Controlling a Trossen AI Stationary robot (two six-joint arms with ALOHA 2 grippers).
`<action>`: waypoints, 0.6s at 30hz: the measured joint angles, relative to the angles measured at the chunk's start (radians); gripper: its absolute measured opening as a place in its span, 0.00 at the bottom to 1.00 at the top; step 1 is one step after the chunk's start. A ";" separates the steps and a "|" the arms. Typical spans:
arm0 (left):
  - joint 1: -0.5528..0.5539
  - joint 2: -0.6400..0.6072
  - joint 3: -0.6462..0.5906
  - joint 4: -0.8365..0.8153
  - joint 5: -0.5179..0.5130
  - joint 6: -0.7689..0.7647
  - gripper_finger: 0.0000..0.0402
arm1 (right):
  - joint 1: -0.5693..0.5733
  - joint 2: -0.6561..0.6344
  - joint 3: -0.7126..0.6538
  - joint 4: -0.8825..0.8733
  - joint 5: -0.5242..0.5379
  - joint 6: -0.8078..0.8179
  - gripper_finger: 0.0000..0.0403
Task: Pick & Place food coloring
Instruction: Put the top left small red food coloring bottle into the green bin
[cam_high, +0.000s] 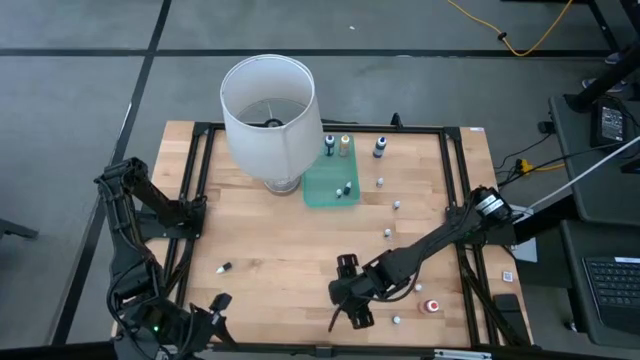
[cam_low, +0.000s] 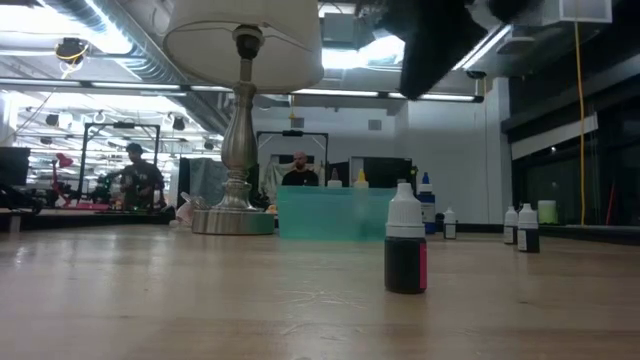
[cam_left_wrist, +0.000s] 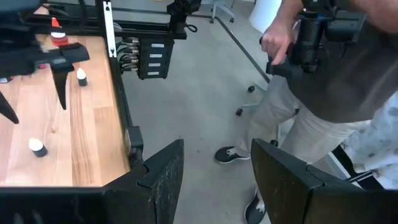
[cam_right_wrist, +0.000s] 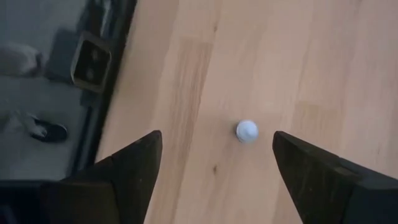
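Note:
My right gripper (cam_high: 350, 316) hangs open over the near right part of the table, fingers pointing down. A small food coloring bottle (cam_right_wrist: 247, 130) stands upright on the wood below it, its white cap showing between the two spread fingers, untouched. In the low view this bottle (cam_low: 405, 250) has dark red contents. My left gripper (cam_left_wrist: 214, 180) is open and empty at the table's near left corner. Other small bottles stand scattered on the right half (cam_high: 397, 205), one lies at the left (cam_high: 225, 268), and one lies on the green tray (cam_high: 332, 185).
A big white lampshade on a metal lamp base (cam_high: 268, 120) stands at the far middle, next to the green tray. Two taller bottles (cam_high: 344, 145) stand in the tray's far end and a third to its right. A red-capped bottle (cam_high: 432, 306) stands near the right gripper. A person (cam_left_wrist: 323, 74) stands beyond the table's near edge.

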 joint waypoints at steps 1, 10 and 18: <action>0.000 0.000 0.000 0.000 0.000 0.000 0.45 | 0.001 0.013 0.000 0.007 0.010 -0.023 0.76; 0.000 0.000 0.000 0.006 0.020 0.000 0.45 | -0.040 0.082 -0.097 0.112 -0.021 -0.077 0.76; 0.000 0.001 0.000 0.008 0.023 0.000 0.45 | -0.077 0.082 -0.114 0.171 -0.005 -0.082 0.76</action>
